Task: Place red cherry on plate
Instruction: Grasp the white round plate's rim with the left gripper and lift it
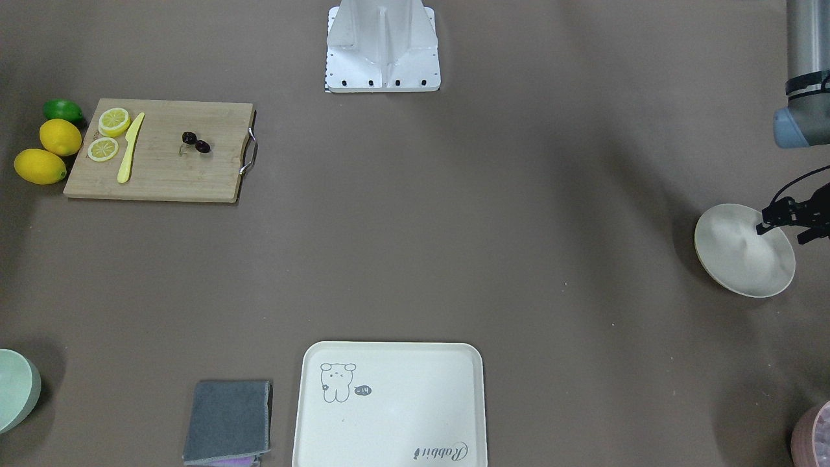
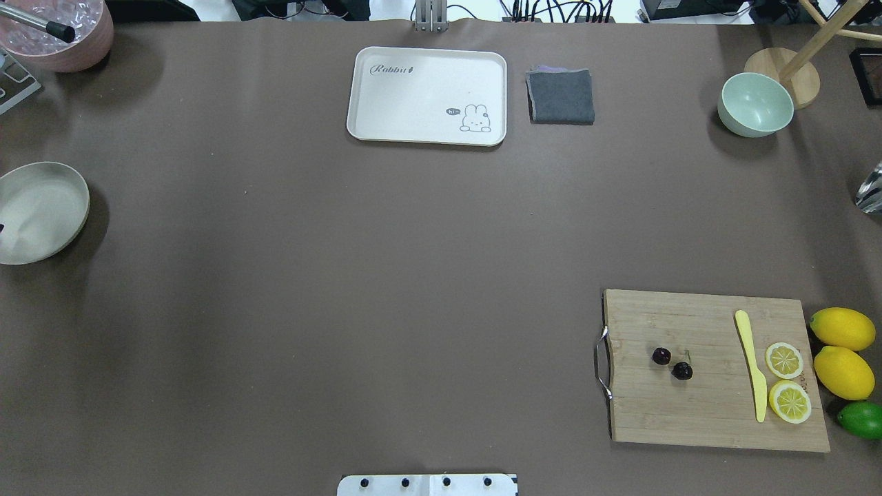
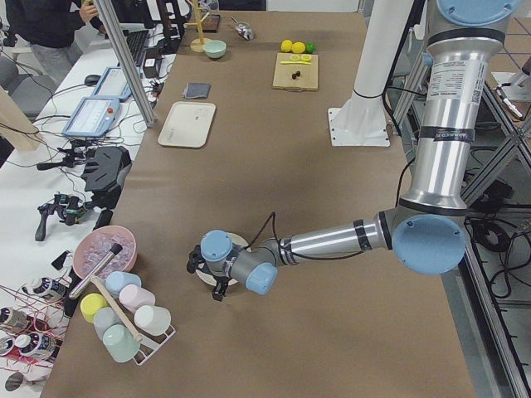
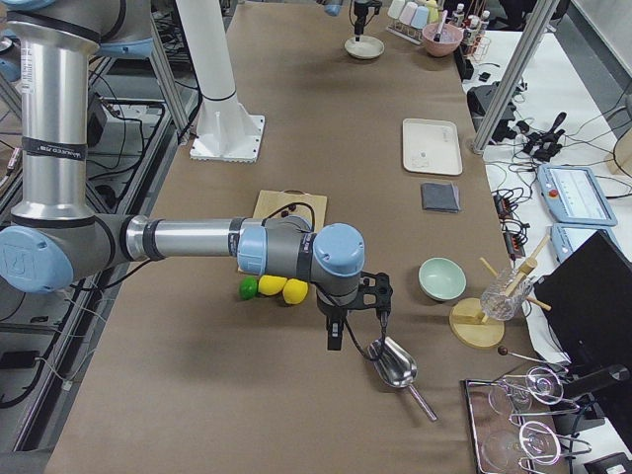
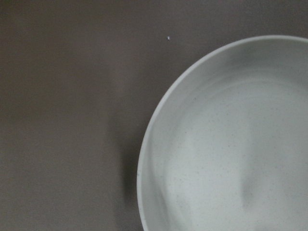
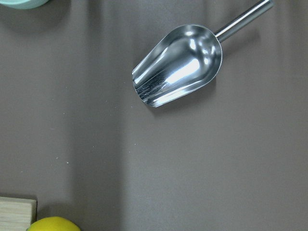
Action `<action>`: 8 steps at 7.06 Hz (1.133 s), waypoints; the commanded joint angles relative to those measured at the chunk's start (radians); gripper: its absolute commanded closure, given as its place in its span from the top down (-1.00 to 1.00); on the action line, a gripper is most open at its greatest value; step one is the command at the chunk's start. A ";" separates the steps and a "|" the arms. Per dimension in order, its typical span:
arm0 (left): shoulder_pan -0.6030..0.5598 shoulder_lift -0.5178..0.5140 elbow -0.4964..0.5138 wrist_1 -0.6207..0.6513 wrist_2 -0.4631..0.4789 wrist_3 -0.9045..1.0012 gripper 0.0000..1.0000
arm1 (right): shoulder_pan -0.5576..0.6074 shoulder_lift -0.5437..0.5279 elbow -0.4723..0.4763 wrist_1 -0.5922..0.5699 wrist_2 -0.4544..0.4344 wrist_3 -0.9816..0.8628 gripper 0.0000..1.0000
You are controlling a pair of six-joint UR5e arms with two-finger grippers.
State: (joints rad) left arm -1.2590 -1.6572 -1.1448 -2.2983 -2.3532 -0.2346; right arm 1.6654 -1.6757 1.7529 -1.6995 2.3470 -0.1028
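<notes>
The red cherry, two tiny dark fruits joined by thin stems, lies on the wooden cutting board on the robot's right; it also shows in the front view. At the table's far left end sits the round off-white plate, with nothing in it in the left wrist view. My left gripper hovers over the plate with its fingers apart and nothing between them. My right gripper hangs beyond the lemons near a metal scoop; only the right side view shows it, open and empty.
Two lemons, a lime, two lemon slices and a yellow knife are on or beside the board. A cream tray, grey cloth and pale green bowl line the far edge. A pink bowl sits far left.
</notes>
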 commanded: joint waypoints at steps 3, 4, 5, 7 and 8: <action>0.004 0.002 0.005 0.000 0.000 -0.002 -1.00 | 0.000 -0.001 0.002 0.001 0.000 0.000 1.00; -0.006 -0.010 0.004 0.022 0.000 -0.009 -1.00 | 0.000 -0.001 0.008 0.000 0.000 0.002 1.00; -0.049 -0.042 -0.006 0.086 -0.003 -0.008 -1.00 | 0.000 -0.003 0.008 0.000 0.000 0.002 1.00; -0.141 -0.099 -0.064 0.254 -0.050 0.004 -1.00 | 0.000 -0.004 0.008 0.000 0.002 0.003 1.00; -0.181 -0.116 -0.078 0.284 -0.178 0.000 -1.00 | 0.000 -0.004 0.008 0.000 0.002 0.003 1.00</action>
State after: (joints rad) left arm -1.3890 -1.7471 -1.1992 -2.0734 -2.4192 -0.2343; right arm 1.6659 -1.6794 1.7609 -1.6993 2.3480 -0.1003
